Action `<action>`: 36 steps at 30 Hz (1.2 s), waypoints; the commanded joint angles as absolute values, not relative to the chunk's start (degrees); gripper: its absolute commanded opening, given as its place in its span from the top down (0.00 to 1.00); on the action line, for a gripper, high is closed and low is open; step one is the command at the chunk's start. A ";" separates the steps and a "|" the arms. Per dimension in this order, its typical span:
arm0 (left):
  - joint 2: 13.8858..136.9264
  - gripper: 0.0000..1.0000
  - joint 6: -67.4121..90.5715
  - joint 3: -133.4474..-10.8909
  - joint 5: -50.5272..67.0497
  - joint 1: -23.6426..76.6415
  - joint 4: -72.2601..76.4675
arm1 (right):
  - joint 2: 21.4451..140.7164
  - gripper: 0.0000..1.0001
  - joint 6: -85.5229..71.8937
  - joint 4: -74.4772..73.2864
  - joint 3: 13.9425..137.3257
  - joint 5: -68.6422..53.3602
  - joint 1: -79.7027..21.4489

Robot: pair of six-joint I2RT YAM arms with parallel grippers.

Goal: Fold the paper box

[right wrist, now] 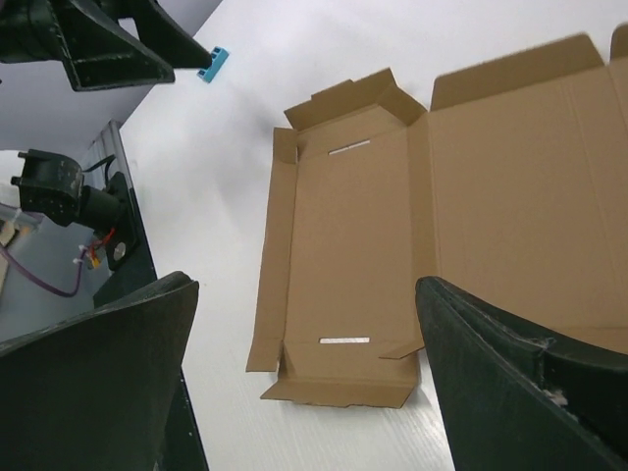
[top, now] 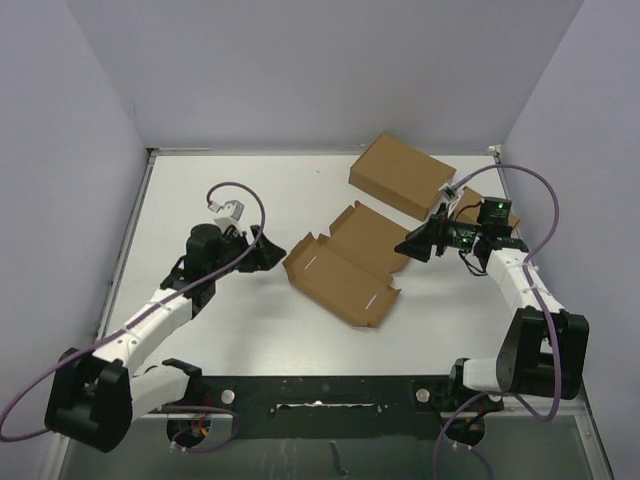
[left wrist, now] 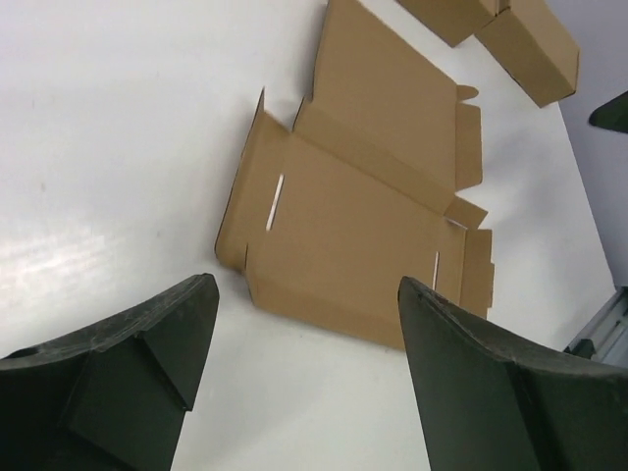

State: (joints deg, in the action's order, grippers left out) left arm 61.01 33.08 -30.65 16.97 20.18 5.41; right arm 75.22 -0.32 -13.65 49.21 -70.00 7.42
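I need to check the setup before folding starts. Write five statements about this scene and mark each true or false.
1. The paper box lies open on the table, with its lid not closed. True.
2. The left gripper is shut on the box's edge. False: its jaws are open, and it is empty and apart from the box.
3. The right gripper is open and holds nothing. True.
4. The closed brown box sits on top of the paper box. False: it lies on the table beyond it, toward the far wall.
5. Two narrow slots show in the paper box's base panel. True.
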 commanded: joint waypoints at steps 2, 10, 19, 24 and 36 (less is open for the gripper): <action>72.23 0.28 25.48 -44.23 23.90 20.48 11.47 | 77.86 0.02 -6.96 -7.26 48.47 -69.09 9.27; 79.17 0.28 28.99 -50.60 31.06 20.06 14.63 | 78.03 0.02 -6.17 -8.38 49.24 -71.86 16.37; 87.12 0.33 39.17 -51.23 41.74 12.95 23.31 | 76.45 0.02 -1.98 -11.85 50.00 -70.39 17.68; 86.25 0.34 27.88 -56.39 36.27 16.01 8.19 | 77.06 0.02 -2.05 -13.52 51.45 -71.54 17.62; 83.80 0.33 25.73 -49.80 31.88 16.17 15.58 | 77.37 0.02 2.20 -15.28 51.28 -74.18 21.89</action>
